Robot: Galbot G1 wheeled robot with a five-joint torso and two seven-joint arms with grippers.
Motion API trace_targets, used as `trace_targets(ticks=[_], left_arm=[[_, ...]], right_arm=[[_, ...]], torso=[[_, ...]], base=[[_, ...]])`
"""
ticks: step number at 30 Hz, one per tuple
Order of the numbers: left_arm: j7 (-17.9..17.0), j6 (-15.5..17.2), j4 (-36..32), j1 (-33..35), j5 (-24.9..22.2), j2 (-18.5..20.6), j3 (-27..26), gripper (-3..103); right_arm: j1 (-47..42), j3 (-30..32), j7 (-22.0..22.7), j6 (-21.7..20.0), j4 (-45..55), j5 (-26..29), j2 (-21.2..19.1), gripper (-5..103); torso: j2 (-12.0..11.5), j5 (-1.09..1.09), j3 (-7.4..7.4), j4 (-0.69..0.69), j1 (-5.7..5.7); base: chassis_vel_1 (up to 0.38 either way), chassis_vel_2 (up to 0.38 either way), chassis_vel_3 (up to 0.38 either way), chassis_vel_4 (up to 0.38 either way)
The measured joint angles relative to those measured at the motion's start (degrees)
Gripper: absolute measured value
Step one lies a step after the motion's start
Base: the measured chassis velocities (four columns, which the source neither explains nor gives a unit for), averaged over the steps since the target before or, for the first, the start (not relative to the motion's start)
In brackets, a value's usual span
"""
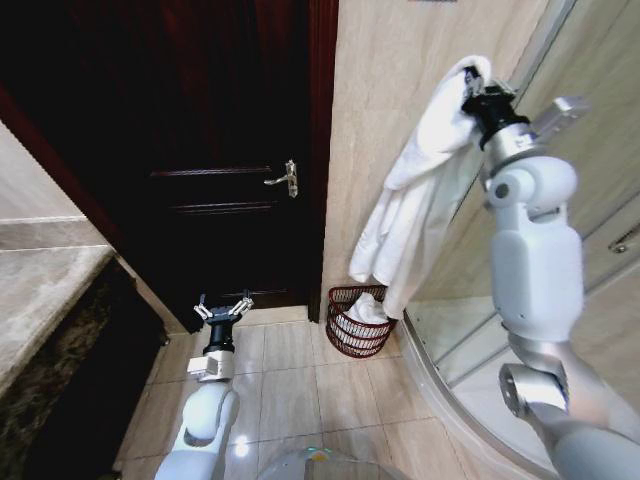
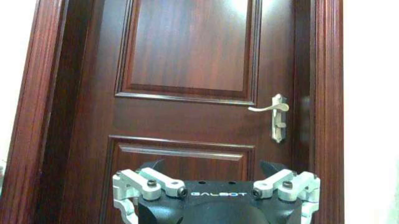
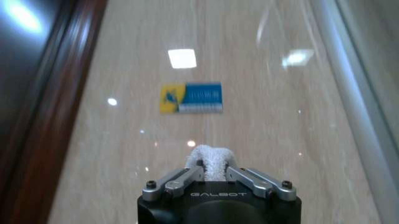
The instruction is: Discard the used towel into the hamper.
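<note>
1. Your towel (image 1: 425, 180) hangs white down the tiled wall, its lower end at the rim of the hamper (image 1: 357, 322) on the floor beside the door (image 1: 200, 150).
2. Your right hand (image 1: 478, 92) is raised high, clamped tight on the towel's top.
3. Your left hand (image 1: 223, 308) sits low, fingers spread wide, holding nothing, facing the door.

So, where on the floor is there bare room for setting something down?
Free: the tiles between the open left pincer and the hamper. Crowded: the corner by the shower edge, where the towel hangs from the right pincer over the hamper, which already holds white cloth.
</note>
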Motion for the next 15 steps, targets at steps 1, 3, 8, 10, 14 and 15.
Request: trace_targets(ticks=[1, 3, 8, 10, 14, 15], left_arm=[[0.0, 0.0, -0.1, 0.0, 0.0, 0.0, -0.1, 100], [0.0, 0.0, -0.2, 0.0, -0.1, 0.1, -0.1, 100], [0.0, 0.4, -0.5, -0.1, -0.1, 0.1, 0.0, 100], [0.0, 0.4, -0.5, -0.3, -0.1, 0.0, 0.2, 100], [0.1, 0.4, -0.3, -0.4, -0.1, 0.0, 0.4, 100], [0.1, 0.4, -0.2, -0.4, -0.1, 0.0, 0.6, 100]], right_arm=[[0.4, -0.6, -0.8, 1.7, -2.6, -1.0, 0.5, 2], [0.8, -1.1, -1.5, 2.9, -4.8, -1.7, 1.1, 2], [0.8, -1.6, -1.8, 4.1, -7.8, -2.6, 2.2, 2], [-2.3, -1.5, -2.0, 4.1, -7.5, -2.9, 2.4, 2], [-6.3, -0.9, -2.6, 4.3, -6.7, -3.7, 2.4, 2], [-8.5, -0.6, -3.0, 4.5, -6.4, -4.2, 2.5, 2]], torso=[[0.0, 0.02, 0.00, 0.00, 0.00], [0.0, 0.04, 0.01, 0.00, 0.01], [0.0, -0.01, 0.00, 0.00, 0.00], [0.0, 0.00, 0.00, 0.00, -0.01], [0.0, 0.03, 0.00, -0.02, 0.00], [0.0, 0.03, 0.00, -0.02, 0.00]], base=[[0.000, 0.000, 0.000, 0.000], [0.000, 0.000, 0.000, 0.000], [0.000, 0.000, 0.000, 0.000], [0.000, 0.000, 0.000, 0.000], [0.000, 0.000, 0.000, 0.000], [0.000, 0.000, 0.000, 0.000]])
